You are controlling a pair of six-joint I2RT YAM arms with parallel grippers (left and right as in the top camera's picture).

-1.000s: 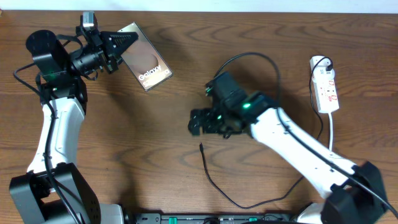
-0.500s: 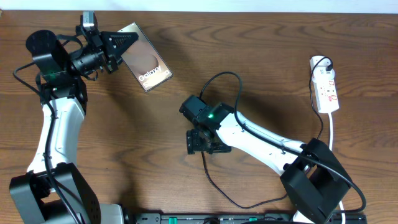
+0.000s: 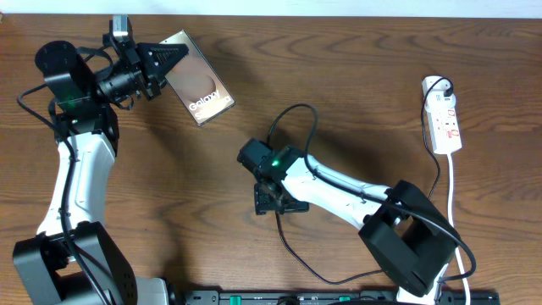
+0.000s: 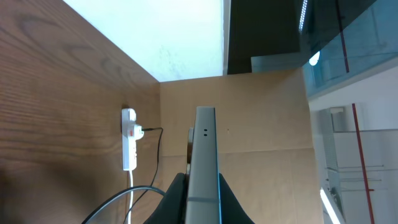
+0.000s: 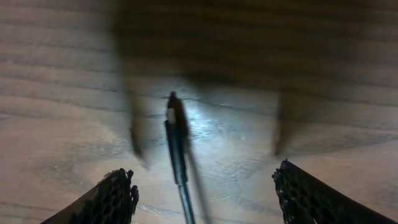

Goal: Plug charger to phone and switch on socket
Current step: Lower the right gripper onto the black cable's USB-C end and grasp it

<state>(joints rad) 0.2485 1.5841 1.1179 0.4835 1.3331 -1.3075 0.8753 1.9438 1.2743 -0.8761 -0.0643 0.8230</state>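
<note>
My left gripper (image 3: 166, 61) is shut on the phone (image 3: 200, 89), a glossy brownish slab with white "Galaxy" text, held off the table at the far left. In the left wrist view the phone (image 4: 204, 155) shows edge-on between the jaws (image 4: 203, 199). My right gripper (image 3: 273, 202) is open and low over the table's middle, right above the charger's plug tip. In the right wrist view the black plug tip (image 5: 175, 140) lies on the wood between the open fingers (image 5: 202, 194). The charger cable (image 3: 296, 254) loops toward the front. The socket (image 3: 444, 114) lies at the far right.
The white power strip cord (image 3: 452, 182) runs toward the front along the right edge. The black cable arcs behind the right arm (image 3: 292, 114). The socket also shows in the left wrist view (image 4: 129, 138). A black bar (image 3: 296, 296) lines the front edge.
My right arm has swung left and forward, bringing its open gripper down over the charger's plug tip. The left arm and the phone have not moved.
</note>
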